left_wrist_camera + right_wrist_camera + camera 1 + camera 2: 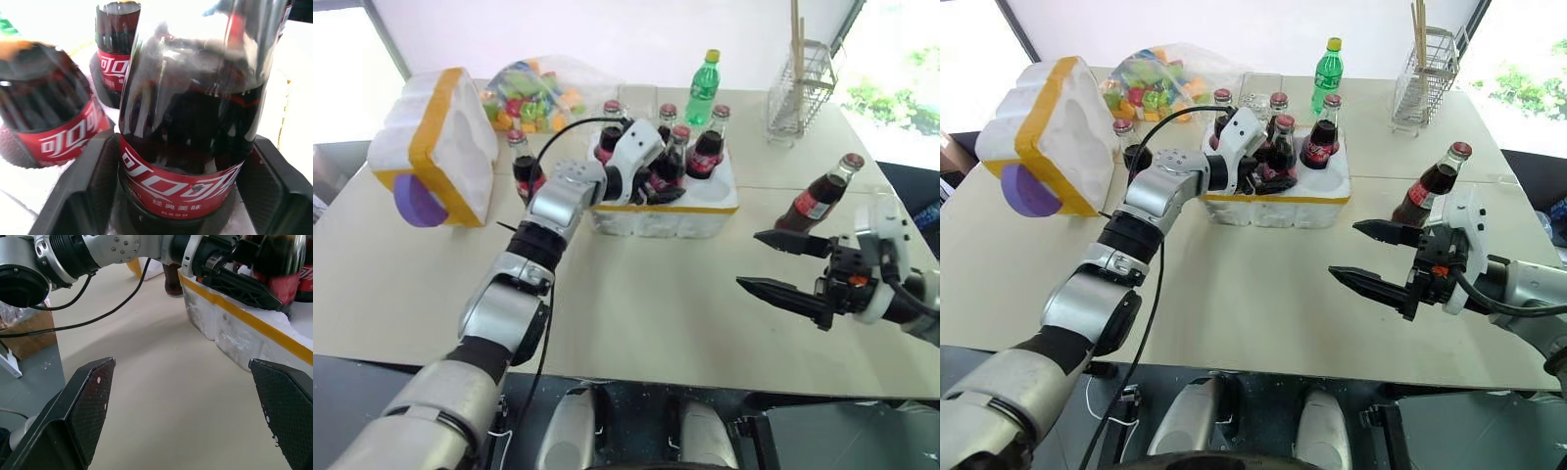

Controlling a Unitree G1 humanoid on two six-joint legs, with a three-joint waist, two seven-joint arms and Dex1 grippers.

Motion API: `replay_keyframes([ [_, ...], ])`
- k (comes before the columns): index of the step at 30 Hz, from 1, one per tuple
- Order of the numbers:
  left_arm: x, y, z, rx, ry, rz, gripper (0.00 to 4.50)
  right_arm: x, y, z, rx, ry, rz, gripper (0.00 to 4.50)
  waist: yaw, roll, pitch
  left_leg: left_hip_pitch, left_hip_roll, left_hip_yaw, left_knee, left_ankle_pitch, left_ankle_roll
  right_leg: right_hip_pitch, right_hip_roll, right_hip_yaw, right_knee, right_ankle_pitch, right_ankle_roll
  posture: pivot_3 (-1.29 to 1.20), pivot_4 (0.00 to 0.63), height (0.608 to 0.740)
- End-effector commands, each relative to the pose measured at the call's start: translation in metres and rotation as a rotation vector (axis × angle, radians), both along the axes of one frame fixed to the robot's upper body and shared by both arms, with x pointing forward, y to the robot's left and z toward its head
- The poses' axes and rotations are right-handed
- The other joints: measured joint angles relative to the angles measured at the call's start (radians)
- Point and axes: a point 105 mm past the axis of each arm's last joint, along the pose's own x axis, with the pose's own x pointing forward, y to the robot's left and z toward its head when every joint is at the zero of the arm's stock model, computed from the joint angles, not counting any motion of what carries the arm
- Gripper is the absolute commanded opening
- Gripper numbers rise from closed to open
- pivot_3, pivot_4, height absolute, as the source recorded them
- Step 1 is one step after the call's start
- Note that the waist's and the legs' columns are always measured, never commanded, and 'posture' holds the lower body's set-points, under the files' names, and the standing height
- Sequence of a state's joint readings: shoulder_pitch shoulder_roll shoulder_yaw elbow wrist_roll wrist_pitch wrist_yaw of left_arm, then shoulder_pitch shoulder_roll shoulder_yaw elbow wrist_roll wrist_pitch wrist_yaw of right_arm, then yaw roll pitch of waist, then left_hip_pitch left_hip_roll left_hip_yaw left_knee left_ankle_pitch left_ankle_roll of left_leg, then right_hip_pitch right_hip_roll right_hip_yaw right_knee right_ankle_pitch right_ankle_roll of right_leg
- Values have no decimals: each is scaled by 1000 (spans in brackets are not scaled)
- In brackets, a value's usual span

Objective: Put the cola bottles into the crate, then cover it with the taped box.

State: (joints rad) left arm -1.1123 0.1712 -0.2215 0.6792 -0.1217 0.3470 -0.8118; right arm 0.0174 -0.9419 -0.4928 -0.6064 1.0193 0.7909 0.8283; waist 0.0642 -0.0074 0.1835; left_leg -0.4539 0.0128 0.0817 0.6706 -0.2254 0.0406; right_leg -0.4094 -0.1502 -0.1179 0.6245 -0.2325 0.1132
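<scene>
The crate [705, 217], a low white foam tray with a yellow band, stands mid-table with several cola bottles [708, 147] upright in its wells. My left gripper [651, 182] reaches into the crate's front middle. Its fingers [83, 191] stand open on either side of a cola bottle [186, 147] that sits in a well. One more bottle [523, 164] stands on the table left of the crate, and another [818, 196] to its right. Just in front of that right-hand bottle, my right gripper [748, 259] hovers open and empty. The taped box [435, 147] lies tilted at far left.
A green plastic bottle with a yellow cap [705, 86] stands behind the crate. Beside it lies a clear bag of colourful pieces [533, 93]. A wire rack with wooden sticks [800, 88] sits at the back right. The table's front edge [705, 387] runs just below my arms.
</scene>
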Motion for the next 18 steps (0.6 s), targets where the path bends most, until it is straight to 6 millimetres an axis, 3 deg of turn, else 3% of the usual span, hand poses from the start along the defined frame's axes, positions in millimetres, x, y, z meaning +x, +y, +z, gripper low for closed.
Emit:
replay_keyframes([
  [1,-2,4,-14,36,21,6,4462,0,5,7,-5,-54,14,4500,-1,1,0,0,0,0,0,0,0,0,0,0,-1,0,0,0,150,736],
  [5,-7,14,-6,-8,17,12,4462,2,6,7,-3,-56,15,4500,-3,1,-1,0,0,0,-1,-1,1,0,0,0,-1,0,1,0,150,736],
  [11,-59,61,43,-206,-32,-58,4462,5,10,6,1,-55,35,4500,-31,1,0,1,1,1,-3,0,1,-2,0,1,2,0,0,0,150,736],
  [14,-85,96,41,-193,-42,3,4462,8,7,8,-12,-70,33,4500,-35,1,0,1,1,1,-3,0,1,-3,0,1,4,0,0,0,150,736],
  [18,-102,145,29,-163,-34,219,4462,20,-2,15,-27,-107,-17,4500,-27,1,0,7,1,2,-3,-1,0,3,0,1,2,0,0,0,150,736],
])
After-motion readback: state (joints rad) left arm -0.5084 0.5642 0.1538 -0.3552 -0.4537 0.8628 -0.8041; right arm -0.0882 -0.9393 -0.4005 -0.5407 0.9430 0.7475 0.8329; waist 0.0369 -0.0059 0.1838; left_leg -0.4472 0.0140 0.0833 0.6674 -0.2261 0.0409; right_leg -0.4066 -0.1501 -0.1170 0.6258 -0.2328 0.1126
